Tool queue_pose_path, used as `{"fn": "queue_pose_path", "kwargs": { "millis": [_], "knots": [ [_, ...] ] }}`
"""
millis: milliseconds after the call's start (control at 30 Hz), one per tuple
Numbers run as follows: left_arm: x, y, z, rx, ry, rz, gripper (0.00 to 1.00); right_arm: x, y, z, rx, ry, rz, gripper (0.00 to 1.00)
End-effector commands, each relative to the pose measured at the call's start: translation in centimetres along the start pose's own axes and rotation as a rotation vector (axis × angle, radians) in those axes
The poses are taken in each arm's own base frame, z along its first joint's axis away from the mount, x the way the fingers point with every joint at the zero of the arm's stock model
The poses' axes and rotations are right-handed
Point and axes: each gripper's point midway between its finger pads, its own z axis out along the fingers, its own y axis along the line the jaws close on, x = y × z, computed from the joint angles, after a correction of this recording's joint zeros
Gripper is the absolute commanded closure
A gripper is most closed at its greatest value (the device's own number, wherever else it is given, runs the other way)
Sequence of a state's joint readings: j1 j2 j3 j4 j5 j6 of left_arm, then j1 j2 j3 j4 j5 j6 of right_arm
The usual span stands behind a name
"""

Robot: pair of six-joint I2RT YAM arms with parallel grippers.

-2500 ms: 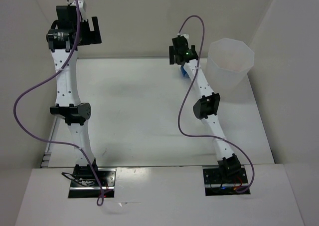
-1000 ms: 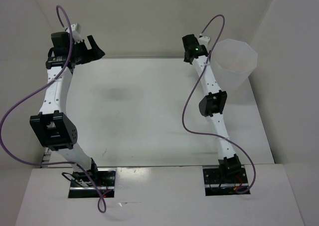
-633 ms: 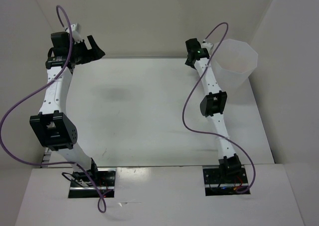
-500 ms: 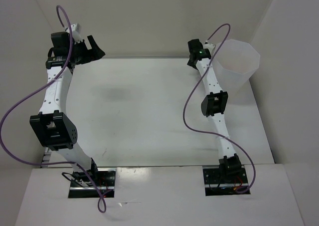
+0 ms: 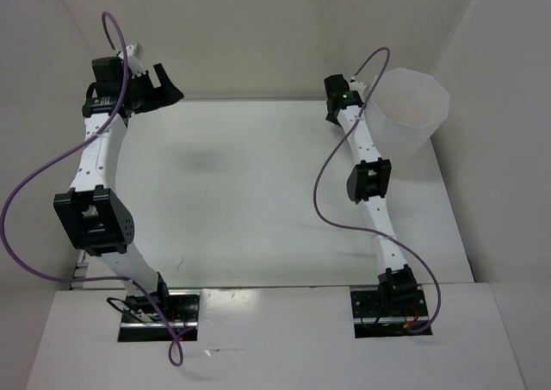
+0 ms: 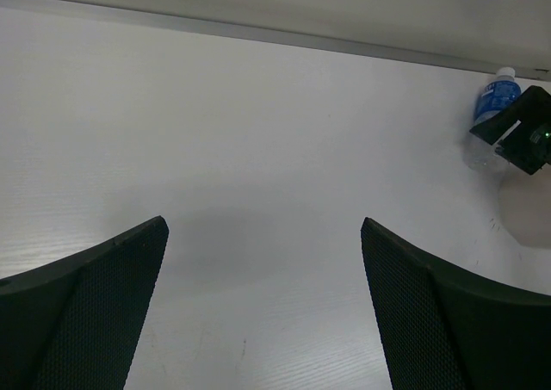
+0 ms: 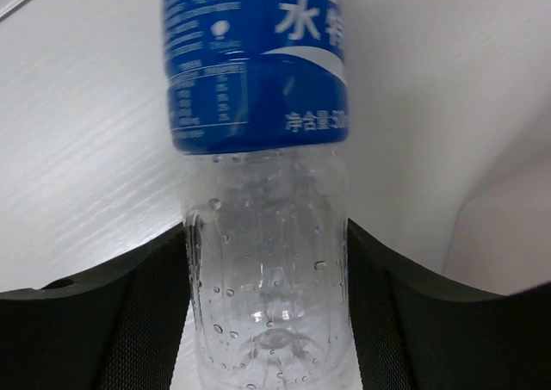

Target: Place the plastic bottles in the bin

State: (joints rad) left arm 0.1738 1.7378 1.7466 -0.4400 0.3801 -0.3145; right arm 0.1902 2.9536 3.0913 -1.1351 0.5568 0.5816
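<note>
In the right wrist view a clear plastic bottle with a blue label shows its side to the camera. My right gripper is shut on it, and both black fingers press its clear lower body. The left wrist view shows the same bottle at the table's far right, with the right gripper on it. The translucent white bin stands just right of that wrist. My left gripper hangs open over the far left of the table, with nothing between its fingers. No other bottles show.
White walls close in the table at the back and on both sides. The bin wall is close beside the right gripper. Purple cables loop off both arms.
My right arm has reached a little farther towards the bin, and its jaws have closed onto the bottle. The left arm has barely moved over the last second.
</note>
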Motion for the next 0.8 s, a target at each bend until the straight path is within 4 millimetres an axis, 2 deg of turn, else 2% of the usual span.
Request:
{"fn": "queue_pose_path", "kwargs": {
  "millis": [0, 33, 67, 133, 167, 200, 267, 300, 367, 400, 467, 500, 533, 567, 600, 633, 667, 700, 733, 767],
  "knots": [
    [-1.3, -0.5, -0.1, 0.035, -0.043, 0.028, 0.00, -3.8, 2.3, -2.9, -0.098, -0.107, 0.005, 0.32],
    [-1.3, -0.7, -0.1, 0.046, -0.041, 0.028, 0.00, -3.9, 3.1, -3.8, -0.118, -0.121, -0.022, 0.34],
    [-1.3, -0.7, -0.1, 0.046, -0.040, 0.028, 0.00, -4.9, 3.1, -4.6, -0.130, -0.143, -0.027, 0.39],
    [-1.2, -1.0, -0.4, 0.055, -0.039, 0.020, 0.00, -5.2, 4.3, -6.6, -0.153, -0.176, -0.087, 0.45],
    [-1.8, -1.3, -0.8, 0.060, -0.059, 0.029, 0.00, -5.5, 4.7, -7.5, -0.165, -0.187, -0.101, 0.51],
    [-1.8, -1.3, -0.8, 0.060, -0.060, 0.029, 0.00, -6.5, 4.9, -9.3, -0.186, -0.211, -0.104, 0.53],
    [-2.1, -1.7, -1.4, 0.064, -0.075, 0.028, 0.00, -6.9, 6.0, -12.1, -0.227, -0.233, -0.155, 0.53],
    [-2.0, -2.0, -1.4, 0.078, -0.072, 0.029, 0.00, -8.3, 6.1, -14.5, -0.264, -0.262, -0.149, 0.53],
    [-2.2, -2.5, -1.9, 0.095, -0.077, 0.023, 0.00, -8.5, 7.1, -18.1, -0.359, -0.257, -0.180, 0.52],
    [-2.2, -2.7, -1.9, 0.106, -0.073, 0.015, 0.00, -10.4, 6.9, -21.3, -0.425, -0.287, -0.154, 0.52],
    [-2.2, -3.6, -2.4, 0.145, -0.071, 0.021, 0.00, -10.9, 7.1, -25.7, -0.578, -0.267, -0.191, 0.52],
    [-1.8, -4.1, -2.7, 0.169, -0.062, 0.021, 0.00, -13.0, 5.9, -30.1, -0.645, -0.315, -0.178, 0.52],
    [-1.7, -4.2, -2.9, 0.179, -0.062, 0.023, 0.00, -14.0, 4.8, -31.9, -0.677, -0.326, -0.168, 0.52],
    [-1.4, -4.4, -2.9, 0.189, -0.064, 0.026, 0.00, -14.0, 4.5, -32.7, -0.690, -0.320, -0.185, 0.51],
    [-0.8, -4.3, -3.1, 0.188, -0.060, 0.015, 0.00, -15.0, 3.2, -33.7, -0.687, -0.341, -0.178, 0.51],
    [-0.9, -4.7, -3.3, 0.207, -0.069, 0.015, 0.00, -17.4, 0.1, -37.7, -0.704, -0.420, -0.155, 0.51],
    [-0.7, -4.9, -3.5, 0.220, -0.071, 0.019, 0.00, -16.6, 0.1, -35.5, -0.662, -0.392, -0.162, 0.51],
    [-0.8, -5.1, -3.9, 0.223, -0.083, 0.026, 0.00, -17.5, -1.8, -35.6, -0.608, -0.433, -0.138, 0.51],
    [0.4, -4.9, -3.7, 0.228, -0.061, 0.004, 0.00, -19.8, -6.3, -41.3, -0.647, -0.555, -0.061, 0.51],
    [0.9, -4.7, -3.3, 0.226, -0.052, -0.015, 0.00, -19.1, -7.5, -37.7, -0.601, -0.568, -0.048, 0.51]
  ]
}}
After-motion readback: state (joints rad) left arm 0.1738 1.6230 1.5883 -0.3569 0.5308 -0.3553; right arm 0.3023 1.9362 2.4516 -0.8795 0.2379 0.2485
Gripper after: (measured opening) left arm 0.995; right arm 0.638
